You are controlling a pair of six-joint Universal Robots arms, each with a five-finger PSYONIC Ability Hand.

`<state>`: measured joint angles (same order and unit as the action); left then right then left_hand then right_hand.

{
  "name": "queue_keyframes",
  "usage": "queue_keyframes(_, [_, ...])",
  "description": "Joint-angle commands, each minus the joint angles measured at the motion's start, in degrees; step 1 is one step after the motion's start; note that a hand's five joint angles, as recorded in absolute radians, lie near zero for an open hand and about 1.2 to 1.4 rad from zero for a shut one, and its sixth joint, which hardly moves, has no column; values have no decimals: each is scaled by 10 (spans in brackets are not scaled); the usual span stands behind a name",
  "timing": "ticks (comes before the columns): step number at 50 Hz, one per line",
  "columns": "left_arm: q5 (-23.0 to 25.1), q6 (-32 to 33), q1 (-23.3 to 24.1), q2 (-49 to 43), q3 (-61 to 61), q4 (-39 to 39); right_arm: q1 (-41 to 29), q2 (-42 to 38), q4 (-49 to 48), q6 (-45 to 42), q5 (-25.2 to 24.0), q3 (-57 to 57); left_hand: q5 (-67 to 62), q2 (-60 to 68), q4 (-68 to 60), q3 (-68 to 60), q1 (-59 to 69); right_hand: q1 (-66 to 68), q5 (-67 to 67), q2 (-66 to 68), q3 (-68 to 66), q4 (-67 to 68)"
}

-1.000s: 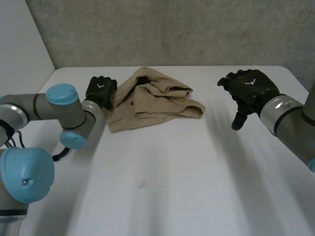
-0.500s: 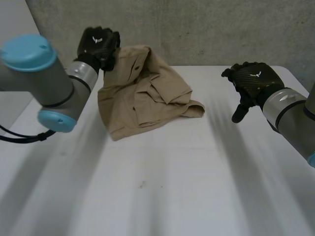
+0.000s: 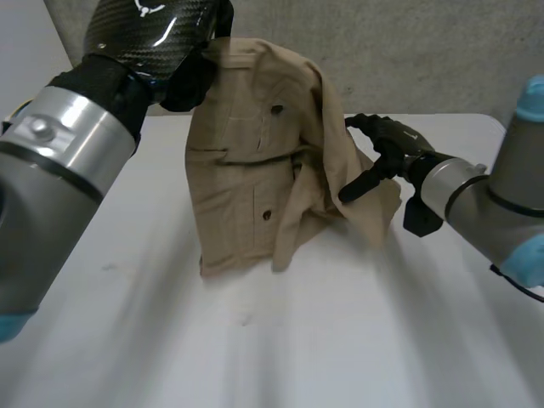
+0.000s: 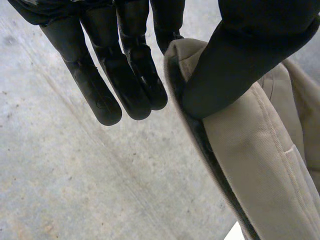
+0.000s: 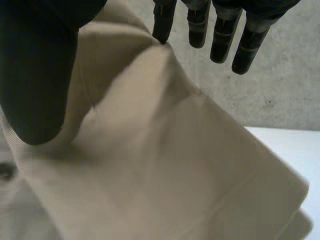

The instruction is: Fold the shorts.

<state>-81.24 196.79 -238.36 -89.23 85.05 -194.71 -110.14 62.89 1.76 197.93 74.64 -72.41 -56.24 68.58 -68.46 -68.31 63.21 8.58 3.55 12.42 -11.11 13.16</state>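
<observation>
Tan woven shorts [image 3: 255,195] hanging in soft folds over the white counter [image 3: 340,340], left robot hand [image 3: 157,34] pinching the stitched waistband under its thumb, right robot hand [image 3: 387,146] touching a side fold, fingers [image 5: 223,35] straight and spread

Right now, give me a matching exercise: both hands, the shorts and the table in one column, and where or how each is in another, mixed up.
Column one:
1. left hand
2. right hand
3. khaki shorts
4. white table

Column two:
a. hangs down to the tabletop
b. fingers straight, at the cloth's side
c. lies beneath everything
d. pinches the cloth's top edge, held high

Pairs: 1-d, 2-b, 3-a, 4-c
</observation>
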Motion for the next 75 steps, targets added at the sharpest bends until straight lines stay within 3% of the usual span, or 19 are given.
queue_keyframes(1, [-4, 0, 4, 42, 47, -4, -17, -43, -13, 11, 51, 25, -138, 114, -115, -117, 168, 481, 431, 443, -456, 435])
queue_keyframes(3, [-5, 0, 3, 38, 46, -4, -16, -22, -17, -2, 58, 17, -138, 114, -115, -117, 168, 713, 663, 675, -688, 667])
queue_keyframes(10, [-8, 0, -16, 30, 20, -4, -7, 87, -52, -84, 58, -22, -138, 114, -115, -117, 168, 714, 664, 676, -689, 668])
queue_keyframes(19, [-45, -4, -34, 56, 9, -3, -17, 227, -62, -267, 58, -55, -138, 114, -115, -117, 168, 714, 664, 676, -689, 668])
queue_keyframes(24, [-46, -5, -40, 56, 33, 1, -34, 227, -17, -304, 57, -55, -138, 114, -115, -117, 168, 714, 664, 676, -689, 668])
queue_keyframes(30, [-52, -6, -97, 40, 93, -2, -110, 167, 21, -311, 55, -53, -138, 114, -115, -117, 168, 714, 664, 676, -689, 668])
queue_keyframes(31, [-52, -6, -105, 34, 98, -3, -119, 154, 29, -312, 55, -53, -138, 114, -115, -117, 168, 610, 560, 571, -585, 564])
queue_keyframes(32, [-52, -6, -121, 17, 103, -4, -131, 134, 47, -317, 55, -49, -138, 114, -115, -117, 168, 291, 241, 252, -266, 245])
queue_keyframes(33, [-52, -7, -127, 11, 103, -4, -133, 127, 57, -321, 57, -48, -138, 114, -115, -117, 168, 114, 65, 76, -89, 69])
queue_keyframes(34, [-52, -6, -134, 3, 103, -4, -134, 120, 68, -323, 59, -47, -138, 114, -115, -117, 168, 14, -36, -24, 11, -32])
queue_keyframes(41, [-70, -11, -205, -23, 34, -23, -132, 105, 100, -320, 60, -50, -138, 114, -115, -117, 168, 14, -36, -24, 11, -32])
queue_keyframes(44, [-85, -26, -211, -26, -7, -33, -123, 114, 98, -310, 60, -55, -138, 114, -115, -117, 168, 14, -36, -24, 11, -32])
queue_keyframes(51, [-97, -79, -214, -33, -137, -38, -31, 180, 85, -258, 56, -91, -138, 114, -115, -117, 168, 14, -36, -24, 11, -32])
queue_keyframes(56, [-89, -105, -186, -52, -161, -45, 18, 197, 81, -254, 52, -100, -138, 114, -115, -117, 168, 14, -36, -24, 11, -32])
queue_keyframes(60, [-50, -130, -132, -75, -143, -66, 45, 214, 80, -255, 51, -104, -138, 114, -115, -117, 168, 14, -36, -24, 11, -32])
queue_keyframes(69, [118, -138, 35, -192, -68, -117, 92, 217, 72, -261, 52, -98, -138, 114, -115, -117, 168, 14, -36, -24, 11, -32])
queue_keyframes(73, [164, -137, 76, -265, -65, -113, 101, 217, 71, -261, 50, -97, -138, 114, -115, -117, 168, 14, -36, -24, 11, -32])
queue_keyframes(74, [170, -136, 82, -283, -65, -110, 101, 217, 70, -261, 49, -97, -119, 96, -97, -99, 150, 14, -36, -24, 11, -32])
queue_keyframes(75, [173, -134, 90, -306, -63, -100, 101, 217, 70, -262, 47, -97, 114, -137, 136, 135, -83, 14, -36, -24, 11, -32])
